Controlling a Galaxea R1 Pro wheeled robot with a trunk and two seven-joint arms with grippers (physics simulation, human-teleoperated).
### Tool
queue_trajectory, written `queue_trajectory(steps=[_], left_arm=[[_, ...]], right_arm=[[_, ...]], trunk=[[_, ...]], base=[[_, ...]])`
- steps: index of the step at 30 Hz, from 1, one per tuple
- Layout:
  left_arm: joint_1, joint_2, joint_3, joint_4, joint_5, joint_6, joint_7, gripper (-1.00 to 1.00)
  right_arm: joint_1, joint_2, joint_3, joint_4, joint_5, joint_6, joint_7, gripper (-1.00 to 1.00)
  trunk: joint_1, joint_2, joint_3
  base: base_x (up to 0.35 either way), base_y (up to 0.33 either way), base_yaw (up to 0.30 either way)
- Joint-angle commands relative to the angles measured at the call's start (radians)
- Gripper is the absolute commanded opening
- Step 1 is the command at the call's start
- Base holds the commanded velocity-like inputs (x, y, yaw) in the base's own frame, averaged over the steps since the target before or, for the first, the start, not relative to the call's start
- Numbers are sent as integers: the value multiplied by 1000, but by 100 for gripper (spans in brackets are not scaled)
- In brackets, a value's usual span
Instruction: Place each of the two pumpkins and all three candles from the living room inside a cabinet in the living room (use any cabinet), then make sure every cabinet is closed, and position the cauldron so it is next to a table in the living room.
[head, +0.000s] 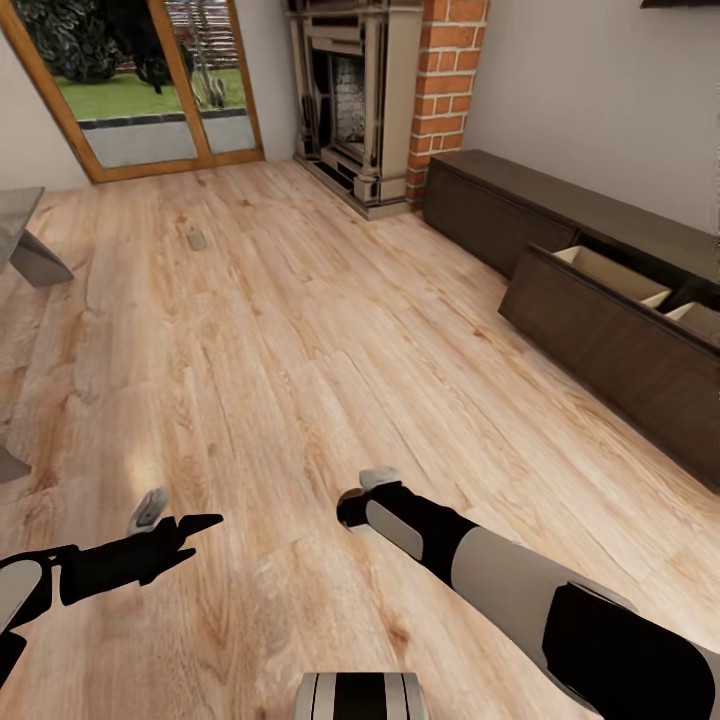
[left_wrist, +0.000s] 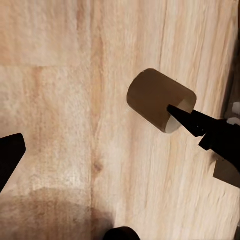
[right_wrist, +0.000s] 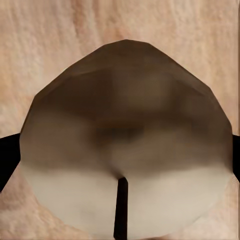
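Beige-grey wax fills the space between the right gripper (head: 372, 487)'s fingers: it is clamped on a candle (right_wrist: 125, 145) just above the plank floor (head: 300, 320). Beside it, the left gripper (head: 185, 525) stands wide apart, empty. Farther right of the right gripper, the dark cabinet (head: 600, 330) has its front panel tipped open, showing pale compartments.
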Motion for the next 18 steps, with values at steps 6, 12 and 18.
queue_trajectory(steps=[6, 12, 18], left_arm=[[0, 0, 1, -1, 10, 3, 9, 100], [0, 0, 1, -1, 10, 3, 9, 100], [0, 0, 1, -1, 10, 3, 9, 100]], right_arm=[[-1, -1, 5, -4, -12, -1, -7, -100], [-1, -1, 0, -4, -18, 0, -5, -100], [-1, -1, 1, -3, -20, 0, -4, -100]], trunk=[[-3, 1, 23], [-5, 3, 46], [-8, 4, 69]], base=[[0, 0, 0], [0, 0, 0], [0, 0, 0]])
